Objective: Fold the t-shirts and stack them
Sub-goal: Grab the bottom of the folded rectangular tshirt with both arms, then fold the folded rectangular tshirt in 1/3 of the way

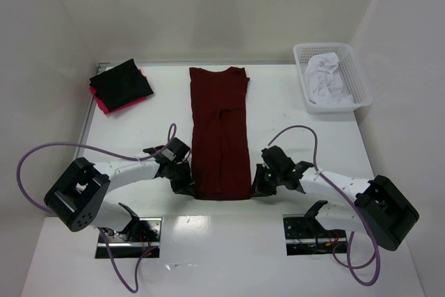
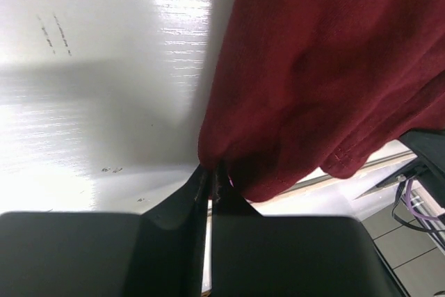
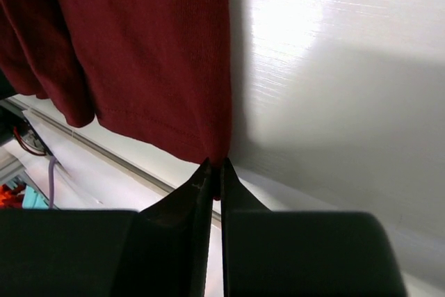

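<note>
The dark maroon t-shirt (image 1: 220, 133) lies folded into a long narrow strip down the middle of the table, collar at the far end. My left gripper (image 1: 185, 184) is shut on its near left corner (image 2: 217, 161). My right gripper (image 1: 256, 187) is shut on its near right corner (image 3: 217, 151). The hem runs between the two grips in the top view. A folded black t-shirt (image 1: 121, 83) lies on a folded bright pink t-shirt (image 1: 104, 105) at the far left.
A white plastic basket (image 1: 358, 78) at the far right holds crumpled white cloth (image 1: 325, 76). White walls enclose the table on three sides. Purple cables loop from both arms. The table's near edge runs close to both grippers.
</note>
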Controlling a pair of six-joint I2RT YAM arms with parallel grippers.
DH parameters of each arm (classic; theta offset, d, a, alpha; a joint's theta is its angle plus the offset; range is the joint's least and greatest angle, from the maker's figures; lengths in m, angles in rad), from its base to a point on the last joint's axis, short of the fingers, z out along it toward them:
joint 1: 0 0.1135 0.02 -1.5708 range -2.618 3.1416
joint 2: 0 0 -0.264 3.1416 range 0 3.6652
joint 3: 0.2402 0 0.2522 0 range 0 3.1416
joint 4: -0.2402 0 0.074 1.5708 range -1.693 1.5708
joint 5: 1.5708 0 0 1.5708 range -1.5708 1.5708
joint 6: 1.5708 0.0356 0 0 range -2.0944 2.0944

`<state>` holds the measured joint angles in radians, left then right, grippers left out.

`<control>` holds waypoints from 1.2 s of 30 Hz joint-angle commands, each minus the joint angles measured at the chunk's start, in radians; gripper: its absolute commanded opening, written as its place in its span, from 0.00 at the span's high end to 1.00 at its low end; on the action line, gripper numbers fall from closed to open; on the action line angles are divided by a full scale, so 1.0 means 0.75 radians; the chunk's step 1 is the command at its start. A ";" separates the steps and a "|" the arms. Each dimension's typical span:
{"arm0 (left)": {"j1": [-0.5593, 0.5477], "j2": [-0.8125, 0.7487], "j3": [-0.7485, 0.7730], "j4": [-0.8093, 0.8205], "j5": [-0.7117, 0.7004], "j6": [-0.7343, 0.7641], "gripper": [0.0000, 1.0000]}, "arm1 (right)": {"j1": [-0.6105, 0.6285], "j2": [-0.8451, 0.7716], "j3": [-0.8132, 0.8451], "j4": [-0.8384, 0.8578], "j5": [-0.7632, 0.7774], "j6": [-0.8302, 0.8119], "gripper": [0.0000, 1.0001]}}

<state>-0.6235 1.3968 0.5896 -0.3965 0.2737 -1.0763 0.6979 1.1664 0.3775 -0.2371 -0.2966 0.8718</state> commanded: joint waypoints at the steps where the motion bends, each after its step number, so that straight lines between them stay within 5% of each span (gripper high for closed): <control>1: 0.003 0.009 -0.017 -0.054 -0.101 0.018 1.00 | 0.012 -0.059 -0.017 0.000 0.038 0.019 0.97; 19: 0.003 -0.255 0.132 -0.341 -0.189 0.106 1.00 | 0.012 -0.202 0.063 -0.145 0.078 0.014 1.00; 36: 0.271 0.132 0.753 -0.410 -0.322 0.597 1.00 | -0.247 0.158 0.637 -0.158 0.150 -0.324 1.00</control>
<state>-0.4639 1.4572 1.0679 -0.6893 0.0697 -0.7356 0.5428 1.2263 0.7702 -0.3720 -0.2073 0.7114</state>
